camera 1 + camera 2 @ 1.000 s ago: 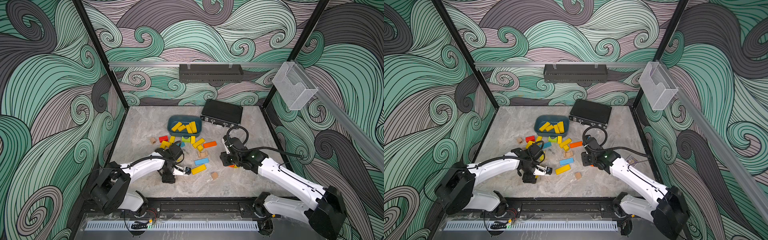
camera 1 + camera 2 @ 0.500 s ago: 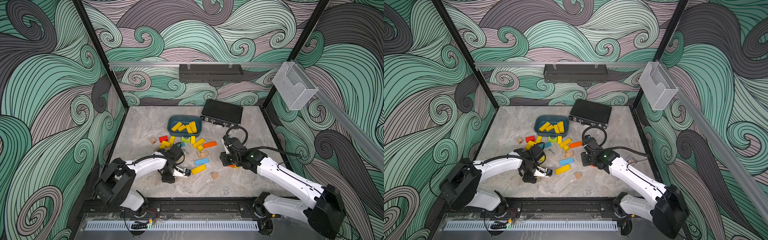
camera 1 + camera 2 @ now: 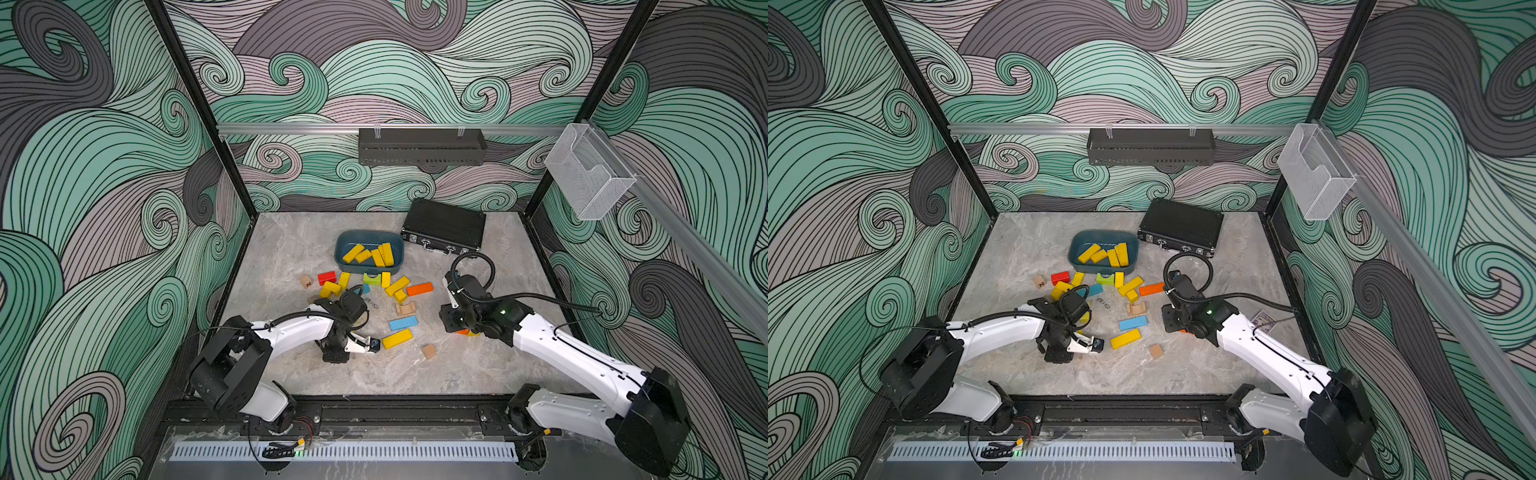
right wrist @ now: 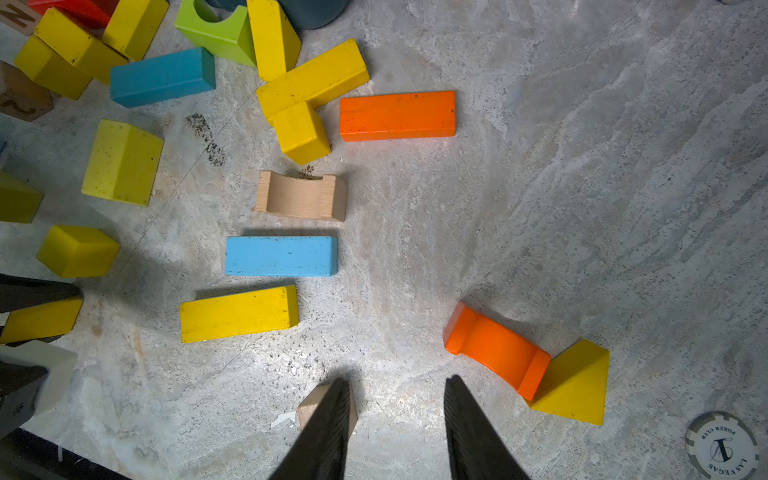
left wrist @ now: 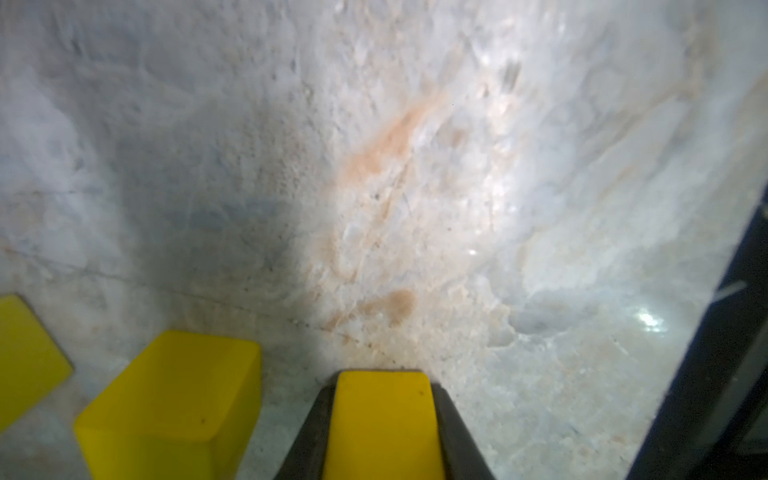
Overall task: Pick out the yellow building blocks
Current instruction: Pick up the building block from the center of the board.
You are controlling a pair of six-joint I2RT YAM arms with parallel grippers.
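Yellow building blocks [image 3: 397,338] at hand: the left tool [image 5: 382,386] pinches one glossy, square-ended block [image 5: 383,432] over the marbled worktop [image 5: 457,166]; the right tool [image 4: 397,380] hangs narrowly parted, empty. Beyond, bars, cuboids and a wedge [image 4: 575,386] lie scattered among orange, blue and bare-wood pieces [image 4: 397,115]; four more rest in the teal bin [image 3: 341,249] toward the back.

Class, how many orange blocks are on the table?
2. An orange bar beside the short yellow cuboid; an orange arch block touching the yellow wedge. Others may be hidden.
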